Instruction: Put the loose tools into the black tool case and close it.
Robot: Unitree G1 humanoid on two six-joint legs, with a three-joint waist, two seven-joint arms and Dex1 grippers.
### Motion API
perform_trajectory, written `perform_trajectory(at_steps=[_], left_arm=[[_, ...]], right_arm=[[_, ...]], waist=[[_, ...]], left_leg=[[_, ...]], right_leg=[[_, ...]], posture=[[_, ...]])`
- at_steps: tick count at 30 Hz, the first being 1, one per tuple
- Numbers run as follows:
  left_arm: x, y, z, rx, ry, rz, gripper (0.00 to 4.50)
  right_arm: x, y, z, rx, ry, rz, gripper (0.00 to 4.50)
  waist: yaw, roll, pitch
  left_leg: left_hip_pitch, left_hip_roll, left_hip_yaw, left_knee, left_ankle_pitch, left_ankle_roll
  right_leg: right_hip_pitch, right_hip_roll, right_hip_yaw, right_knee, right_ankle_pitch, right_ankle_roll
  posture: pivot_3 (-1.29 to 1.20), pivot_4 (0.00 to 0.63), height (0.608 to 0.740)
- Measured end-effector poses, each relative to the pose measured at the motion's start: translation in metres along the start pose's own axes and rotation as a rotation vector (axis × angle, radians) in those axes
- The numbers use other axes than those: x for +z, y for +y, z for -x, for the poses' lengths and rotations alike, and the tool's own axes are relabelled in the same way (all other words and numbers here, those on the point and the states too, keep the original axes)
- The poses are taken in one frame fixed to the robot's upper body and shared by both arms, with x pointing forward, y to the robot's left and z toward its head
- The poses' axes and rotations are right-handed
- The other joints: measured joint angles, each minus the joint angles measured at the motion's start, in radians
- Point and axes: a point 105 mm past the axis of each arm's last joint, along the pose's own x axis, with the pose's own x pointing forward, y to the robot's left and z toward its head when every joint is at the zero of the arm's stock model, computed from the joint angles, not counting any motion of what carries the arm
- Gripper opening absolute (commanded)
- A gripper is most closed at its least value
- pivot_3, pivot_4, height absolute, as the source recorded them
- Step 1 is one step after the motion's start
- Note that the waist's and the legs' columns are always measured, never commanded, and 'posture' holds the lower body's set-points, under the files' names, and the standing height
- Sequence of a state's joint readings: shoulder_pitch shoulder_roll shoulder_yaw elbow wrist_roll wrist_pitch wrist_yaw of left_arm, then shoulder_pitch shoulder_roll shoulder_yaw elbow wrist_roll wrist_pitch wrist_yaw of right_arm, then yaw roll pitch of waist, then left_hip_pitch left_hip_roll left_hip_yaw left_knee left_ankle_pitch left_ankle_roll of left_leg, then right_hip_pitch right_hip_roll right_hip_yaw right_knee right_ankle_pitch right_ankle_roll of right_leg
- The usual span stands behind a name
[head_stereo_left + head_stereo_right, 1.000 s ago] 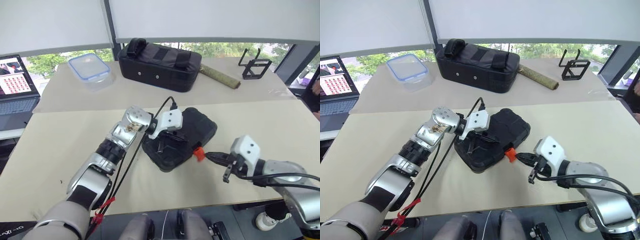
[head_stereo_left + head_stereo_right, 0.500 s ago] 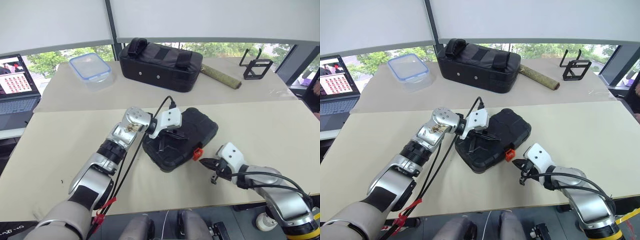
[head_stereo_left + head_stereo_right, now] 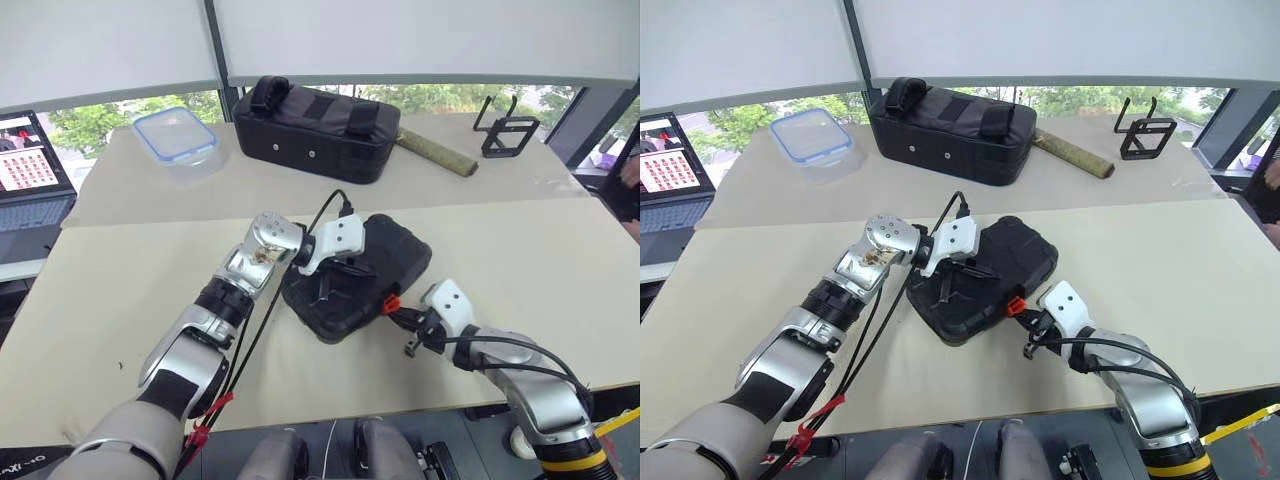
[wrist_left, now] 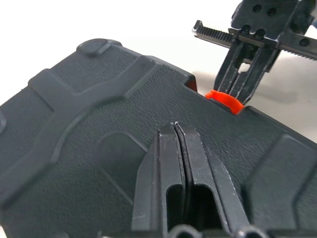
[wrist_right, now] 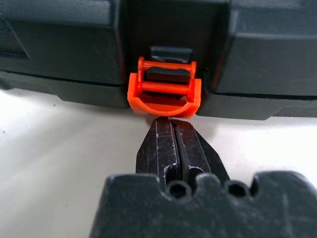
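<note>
Pressing its shut left gripper (image 4: 177, 130) on the closed case's (image 3: 400, 255) lid, the robot holds its shut right gripper (image 5: 174, 124) just under the orange latch (image 5: 164, 93), seemingly touching, and could slip off and leave the latch unfastened.

Black fabric bag (image 3: 318, 128), clear lidded container (image 3: 178, 136), laptop (image 3: 30, 170), black wire stand (image 3: 506, 130), greenish roll (image 3: 436, 152) beside the bag
</note>
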State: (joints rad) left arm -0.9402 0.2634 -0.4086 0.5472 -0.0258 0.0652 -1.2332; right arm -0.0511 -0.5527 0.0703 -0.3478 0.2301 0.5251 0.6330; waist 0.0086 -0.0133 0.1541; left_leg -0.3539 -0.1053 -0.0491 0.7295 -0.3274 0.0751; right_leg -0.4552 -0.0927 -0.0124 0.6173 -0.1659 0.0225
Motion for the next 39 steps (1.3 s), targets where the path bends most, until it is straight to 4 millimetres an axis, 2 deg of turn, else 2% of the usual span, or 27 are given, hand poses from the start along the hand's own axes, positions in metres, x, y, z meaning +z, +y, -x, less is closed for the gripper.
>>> perform_trajectory(at_steps=[5, 10, 15, 23, 24, 25, 26, 28, 29, 30, 31, 32, 34, 35, 37, 38, 39], left_arm=[[0.000, 0.000, 0.000, 0.003, 0.002, -0.009, 0.08], [-0.001, 0.001, -0.001, 0.011, 0.005, -0.033, 0.08], [-0.001, 0.001, -0.004, 0.017, 0.000, -0.035, 0.08], [-0.003, 0.001, -0.001, 0.031, -0.007, -0.025, 0.08], [-0.004, 0.002, 0.004, 0.043, -0.007, -0.010, 0.32], [-0.006, 0.003, 0.009, 0.051, -0.002, 0.000, 0.58], [-0.009, 0.004, 0.019, 0.076, -0.009, 0.035, 0.73], [-0.019, 0.003, 0.045, 0.125, -0.015, 0.119, 1.39], [-0.024, 0.002, 0.058, 0.152, -0.019, 0.159, 1.67], [-0.030, 0.000, 0.074, 0.181, -0.013, 0.209, 1.85], [-0.036, -0.008, 0.094, 0.206, -0.014, 0.257, 2.27], [-0.041, -0.015, 0.107, 0.216, -0.007, 0.288, 2.50], [-0.047, -0.032, 0.134, 0.238, 0.007, 0.358, 3.15], [-0.047, -0.048, 0.150, 0.237, 0.000, 0.412, 3.54], [-0.049, -0.077, 0.176, 0.234, 0.026, 0.501, 4.19], [-0.048, -0.092, 0.192, 0.237, 0.044, 0.548, 4.20], [-0.043, -0.105, 0.207, 0.253, 0.057, 0.582, 4.20]], right_arm=[[0.004, 0.000, 0.003, 0.008, -0.013, 0.003, 0.00], [0.014, 0.003, 0.014, 0.038, -0.027, -0.018, 0.00], [0.041, 0.012, 0.021, 0.094, -0.100, 0.042, 0.00], [0.037, 0.009, 0.024, 0.104, -0.065, 0.074, 0.00], [0.034, 0.008, 0.026, 0.102, -0.045, 0.086, 0.00], [0.030, 0.007, 0.029, 0.100, -0.027, 0.090, 0.29], [0.028, 0.006, 0.034, 0.115, -0.015, 0.083, 0.58], [0.026, -0.001, 0.047, 0.124, 0.003, 0.071, 1.07], [0.028, -0.005, 0.053, 0.127, 0.008, 0.074, 1.46], [0.032, -0.010, 0.061, 0.129, 0.010, 0.086, 1.62], [0.039, -0.014, 0.070, 0.154, 0.002, 0.096, 2.04], [0.042, -0.017, 0.076, 0.167, 0.005, 0.100, 2.31], [0.049, -0.026, 0.091, 0.193, 0.001, 0.094, 3.02], [0.053, -0.029, 0.098, 0.236, -0.001, 0.083, 3.48], [0.057, -0.037, 0.112, 0.281, 0.024, 0.050, 4.06], [0.060, -0.044, 0.121, 0.292, 0.041, 0.028, 4.41], [0.064, -0.052, 0.132, 0.304, 0.055, 0.006, 4.41]], waist=[[0.000, 0.000, 0.000], [-0.001, 0.000, 0.000], [0.002, 0.000, 0.000], [0.003, 0.000, -0.001], [0.003, 0.000, -0.001], [0.002, 0.000, -0.001], [-0.001, 0.000, -0.001], [-0.010, 0.001, -0.001], [-0.015, 0.001, -0.001], [-0.019, 0.001, -0.001], [-0.022, 0.001, -0.001], [-0.025, 0.002, 0.000], [-0.022, 0.002, 0.001], [-0.020, 0.002, 0.001], [-0.021, 0.003, 0.004], [-0.021, 0.003, 0.006], [-0.019, 0.003, 0.006]], left_leg=[[0.000, 0.000, 0.000, 0.000, 0.000, 0.000], [0.000, 0.000, 0.000, 0.000, 0.000, 0.000], [0.000, 0.000, 0.000, 0.000, 0.000, 0.000], [0.000, 0.000, 0.000, 0.000, 0.000, 0.000], [0.000, 0.000, 0.000, 0.000, 0.000, 0.000], [0.000, 0.000, 0.000, 0.000, 0.000, 0.000], [0.000, 0.001, 0.001, -0.001, 0.000, 0.000], [0.000, 0.001, 0.001, -0.002, 0.000, 0.000], [0.000, 0.002, 0.001, -0.002, 0.000, 0.000], [0.000, 0.002, 0.001, -0.002, 0.000, 0.000], [0.000, 0.002, 0.001, -0.003, -0.001, -0.001], [0.000, 0.003, 0.001, -0.004, -0.001, -0.001], [0.000, 0.004, 0.000, -0.004, -0.001, -0.001], [-0.001, 0.004, 0.000, -0.004, -0.001, -0.001], [-0.001, 0.004, 0.001, -0.005, -0.001, 0.000], [-0.001, 0.004, 0.001, -0.005, -0.002, 0.000], [-0.001, 0.004, 0.001, -0.006, -0.002, 0.000]], right_leg=[[0.000, 0.000, 0.000, 0.000, 0.000, 0.000], [0.000, 0.000, 0.000, 0.000, 0.000, 0.000], [0.001, 0.000, -0.001, -0.001, 0.000, 0.000], [0.001, 0.000, -0.001, -0.001, 0.000, 0.000], [0.001, 0.000, -0.001, -0.001, 0.000, 0.000], [0.001, 0.000, -0.001, -0.001, 0.000, 0.000], [0.000, 0.000, 0.000, -0.001, 0.000, 0.000], [-0.001, 0.000, 0.001, 0.000, 0.000, 0.000], [-0.002, 0.000, 0.001, 0.000, 0.000, 0.000], [-0.002, 0.000, 0.001, 0.000, 0.000, 0.000], [-0.003, 0.001, 0.001, -0.001, 0.000, 0.000], [-0.002, 0.001, 0.001, -0.001, 0.000, 0.000], [-0.002, 0.001, 0.000, -0.003, 0.000, 0.000], [-0.002, 0.001, -0.001, -0.003, 0.000, 0.000], [-0.002, 0.001, 0.000, -0.005, 0.000, 0.000], [-0.002, 0.001, 0.000, -0.006, 0.000, 0.000], [-0.001, 0.000, -0.001, -0.007, 0.000, 0.000]], posture=[[0.00, 0.150, 0.714], [0.00, 0.150, 0.714], [0.00, 0.150, 0.714], [0.00, 0.150, 0.714], [0.00, 0.150, 0.714], [0.00, 0.150, 0.714], [0.00, 0.150, 0.714], [0.00, 0.150, 0.714], [0.00, 0.150, 0.714], [0.00, 0.150, 0.714], [0.00, 0.150, 0.714], [0.00, 0.150, 0.714], [0.00, 0.150, 0.714], [0.00, 0.150, 0.714], [0.00, 0.150, 0.714], [0.00, 0.150, 0.714], [0.00, 0.150, 0.714]])
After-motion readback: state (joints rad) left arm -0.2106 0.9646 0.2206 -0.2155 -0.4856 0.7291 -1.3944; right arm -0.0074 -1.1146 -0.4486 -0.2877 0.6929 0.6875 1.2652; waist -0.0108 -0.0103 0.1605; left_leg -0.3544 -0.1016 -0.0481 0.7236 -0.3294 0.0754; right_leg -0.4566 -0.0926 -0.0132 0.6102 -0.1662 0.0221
